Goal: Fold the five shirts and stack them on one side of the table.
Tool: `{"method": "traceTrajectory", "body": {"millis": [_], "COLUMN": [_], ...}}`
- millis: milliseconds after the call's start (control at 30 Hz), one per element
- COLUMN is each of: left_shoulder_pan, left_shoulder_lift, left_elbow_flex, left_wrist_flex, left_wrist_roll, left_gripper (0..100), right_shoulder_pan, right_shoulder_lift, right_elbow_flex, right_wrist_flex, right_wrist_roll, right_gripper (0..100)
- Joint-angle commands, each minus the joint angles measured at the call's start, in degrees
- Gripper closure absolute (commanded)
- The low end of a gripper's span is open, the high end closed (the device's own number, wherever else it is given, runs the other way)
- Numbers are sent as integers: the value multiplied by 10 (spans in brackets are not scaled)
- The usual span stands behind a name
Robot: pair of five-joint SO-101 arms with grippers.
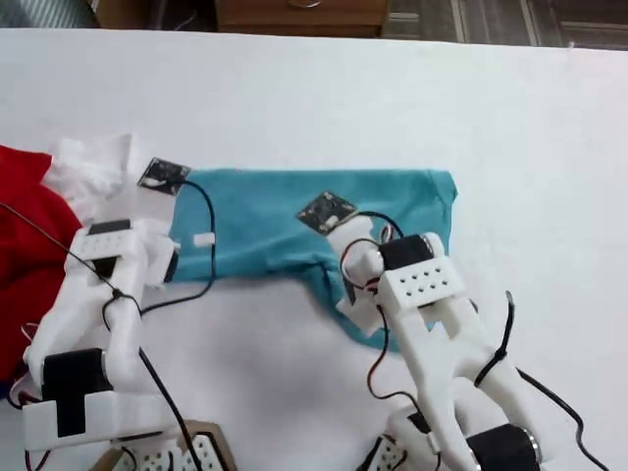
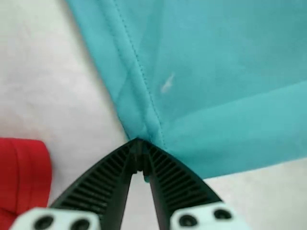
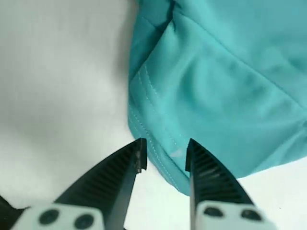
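Observation:
A teal shirt (image 1: pixel 294 221) lies spread flat across the middle of the white table (image 1: pixel 294 88). At the shirt's left edge, my left gripper (image 1: pixel 175 263) is shut on a corner of the teal shirt (image 2: pixel 201 72), its black fingers (image 2: pixel 112 177) pinching the hemmed fabric where two seams meet. My right gripper (image 1: pixel 345 289) hovers low over the shirt's near edge. It stands open there, and a stitched fold of the teal shirt (image 3: pixel 216 86) lies just past its fingertips (image 3: pixel 136 155).
A red shirt (image 1: pixel 25 245) is heaped at the table's left edge, close to the left arm, and its red shirt hem (image 2: pixel 19 167) lies beside the left fingers. A crumpled white shirt (image 1: pixel 88 167) lies behind it. Bare table stretches to the back and right.

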Motion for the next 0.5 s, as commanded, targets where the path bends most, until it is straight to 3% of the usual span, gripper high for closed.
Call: {"method": "traceTrajectory", "body": {"millis": [0, 133, 467], "left_shoulder_pan": [-6, -6, -6], "left_shoulder_lift": [-5, -5, -5], "left_elbow_flex": [0, 0, 0], "left_wrist_flex": [-9, -9, -9], "left_wrist_roll": [4, 4, 4], "left_gripper": [974, 974, 974], "right_shoulder_pan": [-39, -63, -30], "right_shoulder_lift": [-22, -21, -19], "right_elbow_flex": [26, 72, 151], "right_wrist_flex": [-2, -57, -165], "right_wrist_roll": [6, 5, 6], "right_gripper": [812, 759, 758]}}
